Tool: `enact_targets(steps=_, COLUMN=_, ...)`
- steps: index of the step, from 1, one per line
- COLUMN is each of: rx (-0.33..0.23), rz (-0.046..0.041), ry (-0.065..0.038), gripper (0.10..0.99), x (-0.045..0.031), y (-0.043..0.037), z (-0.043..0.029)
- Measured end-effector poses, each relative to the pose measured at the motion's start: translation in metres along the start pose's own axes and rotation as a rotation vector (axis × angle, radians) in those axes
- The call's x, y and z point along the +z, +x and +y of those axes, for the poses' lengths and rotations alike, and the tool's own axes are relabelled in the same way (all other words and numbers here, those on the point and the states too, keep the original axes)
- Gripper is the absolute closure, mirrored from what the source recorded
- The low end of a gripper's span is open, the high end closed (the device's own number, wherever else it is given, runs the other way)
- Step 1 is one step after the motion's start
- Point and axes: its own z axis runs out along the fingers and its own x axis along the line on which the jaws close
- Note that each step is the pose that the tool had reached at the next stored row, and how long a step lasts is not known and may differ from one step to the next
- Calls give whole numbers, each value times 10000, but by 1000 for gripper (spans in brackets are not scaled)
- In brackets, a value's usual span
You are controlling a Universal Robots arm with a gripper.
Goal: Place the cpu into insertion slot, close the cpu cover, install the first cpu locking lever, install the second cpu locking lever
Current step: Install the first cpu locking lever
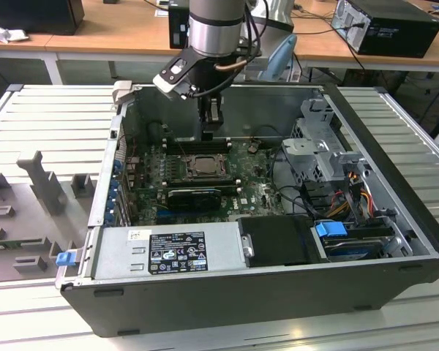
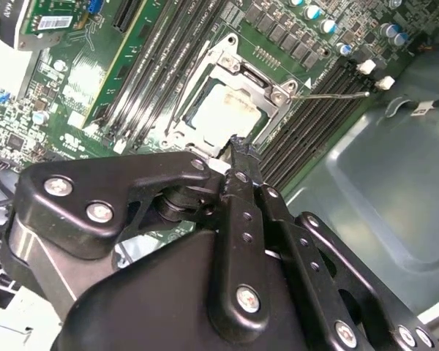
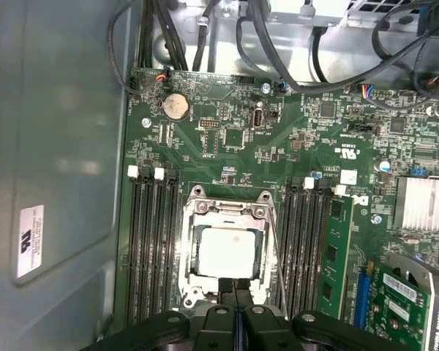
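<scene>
One arm: a silver-grey robot arm (image 1: 216, 25) reaches down into an open dark-grey computer case (image 1: 278, 292) that lies on a ribbed pale metal table (image 1: 51, 110).
Gripper: the black two-finger gripper (image 1: 209, 136) hangs over the green circuit board (image 3: 227, 139). In both wrist views its fingers are pressed together, with nothing seen between them (image 3: 234, 282) (image 2: 238, 143).
Gripper's place: the tips are above the edge of the socket. They do not touch the metal.
Cpu: the small flat square chip with a pale silver-beige face (image 3: 227, 252) (image 2: 223, 110) lies level inside the socket.
Insertion slot: the small square socket with a thin silvery rim (image 1: 188, 167) sits mid-board, between two banks of long black memory slots (image 3: 150, 248).
Cpu cover: the thin silvery-dark square metal frame (image 3: 227, 213) lies flat over the socket, and its window frames the chip's face.
Lever: in the second wrist view a thin silvery rod (image 2: 336, 93) runs out from one socket corner across the neighbouring memory slots.
Nearby: a round silver coin battery (image 3: 175, 104) sits on the board, well apart from the socket.
</scene>
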Motion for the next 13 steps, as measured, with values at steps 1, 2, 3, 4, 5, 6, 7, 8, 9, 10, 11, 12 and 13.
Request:
enact_targets(steps=1, rx=0, rz=0, ry=-1, gripper=980, x=-2, y=0, z=0)
enact_targets(steps=2, rx=-75, rz=0, ry=-1, gripper=980, x=-2, y=0, z=0)
enact_targets(steps=3, rx=-198, rz=-3, ry=1, gripper=980, x=-2, y=0, z=0)
enact_targets(steps=4, rx=-435, rz=-9, ry=5, gripper=980, x=-2, y=0, z=0)
enact_targets(steps=5, rx=-609, rz=-13, ry=7, gripper=980, x=-2, y=0, z=0)
enact_targets(steps=6, rx=-847, rz=-18, ry=9, gripper=980, x=-2, y=0, z=0)
enact_targets(steps=7, rx=-1053, rz=-22, ry=11, gripper=980, x=-2, y=0, z=0)
enact_targets(steps=8, rx=-1183, rz=-25, ry=11, gripper=980, x=-2, y=0, z=0)
enact_targets(steps=9, rx=-1276, rz=-27, ry=12, gripper=980, x=-2, y=0, z=0)
enact_targets(steps=10, rx=-1342, rz=-28, ry=12, gripper=980, x=-2, y=0, z=0)
enact_targets(steps=11, rx=-1418, rz=-30, ry=13, gripper=980, x=-2, y=0, z=0)
enact_targets(steps=12, rx=-1484, rz=-31, ry=14, gripper=980, x=-2, y=0, z=0)
enact_targets(steps=13, rx=-1609, rz=-34, ry=15, gripper=980, x=-2, y=0, z=0)
